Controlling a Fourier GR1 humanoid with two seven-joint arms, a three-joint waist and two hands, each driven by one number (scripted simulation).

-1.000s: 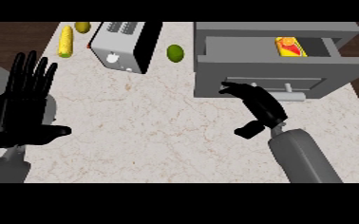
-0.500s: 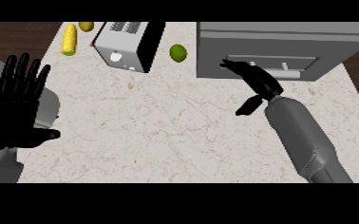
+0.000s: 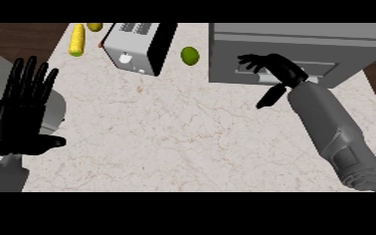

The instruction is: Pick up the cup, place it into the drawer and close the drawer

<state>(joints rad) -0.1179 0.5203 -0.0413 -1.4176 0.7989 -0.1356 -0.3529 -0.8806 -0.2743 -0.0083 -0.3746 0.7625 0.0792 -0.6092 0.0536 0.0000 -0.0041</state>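
The right hand (image 3: 273, 68) is stretched far forward on a long grey forearm that runs up from the near right — fingers spread and pointing left, thumb hanging down toward the near side, nothing held. The left hand (image 3: 26, 107) rests at the left edge, open, palm showing, fingers straight and pointing far, thumb out to the right.

Two smooth grey cylindrical forearms showing; left hand (image 3: 26, 109) and right hand (image 3: 275, 69) showing matte black, slender-fingered.
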